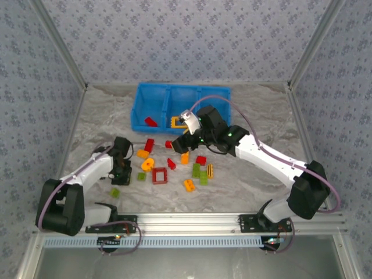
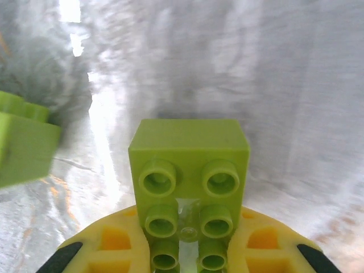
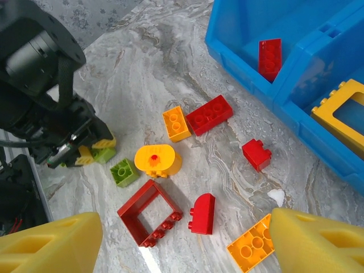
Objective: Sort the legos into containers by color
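**A:** Start at the table's front-left corner. What has the left gripper got?

**B:** Its jaws are pinching a green brick by its near end, studs towards the wrist camera. Most of the brick sticks out past the fingers. I cannot tell whether it is off the table yet. A second green brick sits just beside it on the left.

**A:** So the step is the lift?

**B:** I'd judge so. Rise straight up so the neighbour isn't nudged, and go slowly. With only one end held, a jerk could swing the brick loose.

**A:** And mid-table?

**B:** Loose legos lie there, among them a red frame and a rounded yellow piece. The right gripper hovers over them, jaws spread wide and holding nothing. Carry the brick high over that pile and well apart from that arm.

**A:** The far edge?

**B:** The blue bin stands there, about midway along. A red brick lies in its left compartment and a yellow frame in the middle one, so green should go in the right one. From above, the right arm partly covers that compartment. Approach from the bin's front wall, and let go only once you're low inside.
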